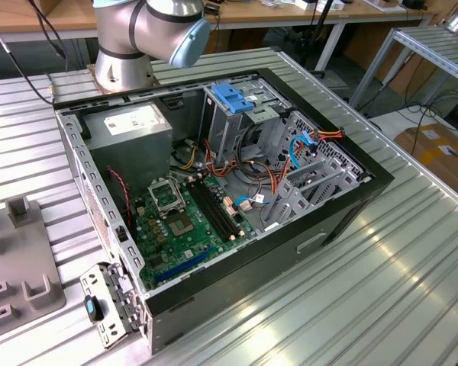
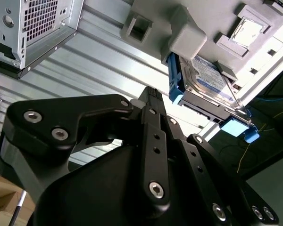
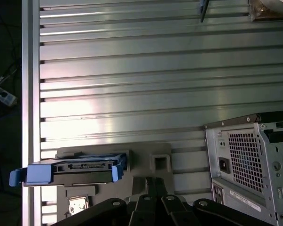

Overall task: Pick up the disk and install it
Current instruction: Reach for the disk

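Gripper [image 2: 152, 94], seemingly shut & empty, is hovering nr disk [image 2: 205, 77] in grey holder [image 2: 188, 35]; pickup is needing jaws opened wide.

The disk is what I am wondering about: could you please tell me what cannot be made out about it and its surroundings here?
Disk: in the second wrist view the grey holder covers part of its label; in the first wrist view it is seen edge-on, label face hidden.
Holder: in the exterior view, cut off by the picture's left edge.
Arm: in the exterior view, cut off by the top edge.
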Controlling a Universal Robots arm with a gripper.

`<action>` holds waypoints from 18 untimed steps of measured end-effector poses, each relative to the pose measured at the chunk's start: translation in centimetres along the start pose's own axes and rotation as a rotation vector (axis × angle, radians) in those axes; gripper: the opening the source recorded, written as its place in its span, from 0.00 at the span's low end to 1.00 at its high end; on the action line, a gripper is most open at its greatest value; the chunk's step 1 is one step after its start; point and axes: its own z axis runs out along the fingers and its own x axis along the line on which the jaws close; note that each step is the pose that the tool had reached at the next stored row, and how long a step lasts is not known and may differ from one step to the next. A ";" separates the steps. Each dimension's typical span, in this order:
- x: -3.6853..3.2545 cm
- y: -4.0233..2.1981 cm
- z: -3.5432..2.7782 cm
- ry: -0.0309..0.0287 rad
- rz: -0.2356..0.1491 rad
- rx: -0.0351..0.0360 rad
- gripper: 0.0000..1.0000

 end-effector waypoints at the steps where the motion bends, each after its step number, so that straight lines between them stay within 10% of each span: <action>1: 0.00 0.00 0.00 -0.0001 0.000 0.0000 0.11; 18: 0.28 -0.03 0.07 -0.0002 0.000 0.0000 0.11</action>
